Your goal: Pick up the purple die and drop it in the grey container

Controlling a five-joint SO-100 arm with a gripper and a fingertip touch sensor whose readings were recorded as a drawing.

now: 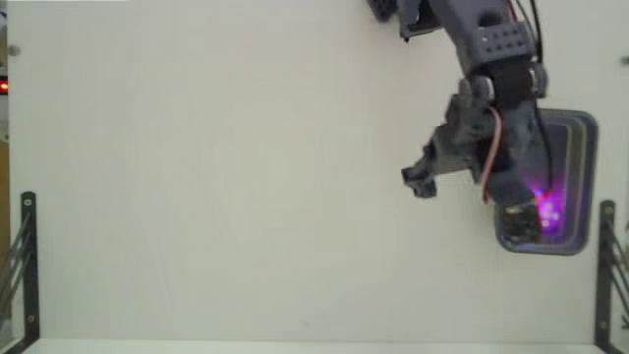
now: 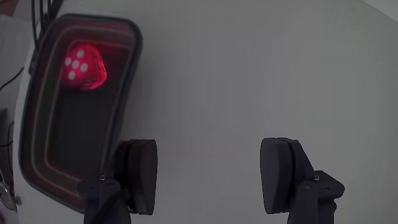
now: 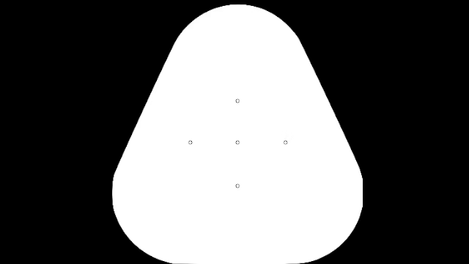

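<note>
Both of my fingers (image 2: 138,174) fill the bottom of the wrist view, spread wide with nothing but bare table (image 2: 249,74) between them, so my gripper (image 2: 208,177) is empty. Up and to the left in that view lies the die (image 2: 84,65), glowing reddish here, resting inside the grey container (image 2: 127,93) near its far end. From the fixed view it shows only as a purple glow (image 1: 546,208) in the bin, partly behind my arm, so I judge rather than see clearly that it has settled. To me the drop looks done; what remains is lifting clear without clipping the rim.
</note>
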